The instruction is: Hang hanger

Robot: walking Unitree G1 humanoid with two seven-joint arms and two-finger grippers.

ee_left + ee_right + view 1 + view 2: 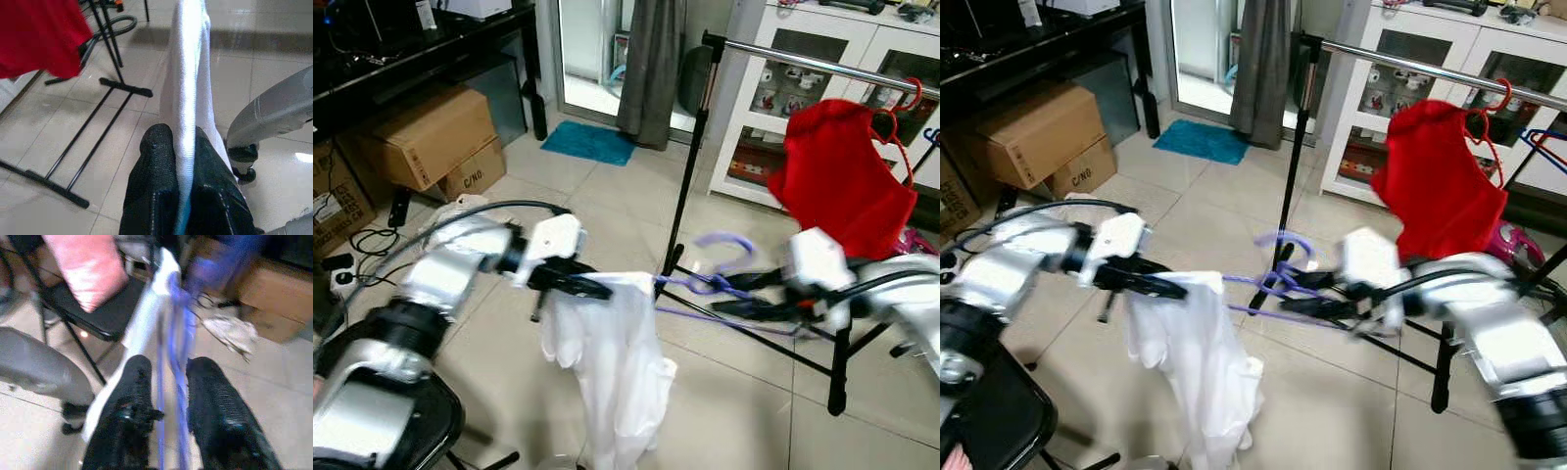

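Note:
A white garment (pixel 612 367) hangs from a purple hanger (pixel 722 262), which is held level between my two grippers, in front of the clothes rail (pixel 822 67). My left gripper (pixel 595 288) is shut on the garment's shoulder; the left wrist view shows the white cloth (pixel 188 98) pinched between the black fingers (pixel 155 161). My right gripper (pixel 736 296) is open around the hanger near its hook, and the purple wire (pixel 177 347) runs between its fingers (pixel 136 382). A red garment (pixel 842 181) on a red hanger (pixel 901 103) hangs on the rail to the right.
The rail's black post (pixel 693 166) and floor bars (pixel 783 354) stand just beyond the hanger. A white glass-door cabinet (pixel 759 137) is behind. Cardboard boxes (pixel 431 137) and cables lie at the left, a teal mat (pixel 589 143) lies by the door, and a black chair (pixel 411 431) is near me.

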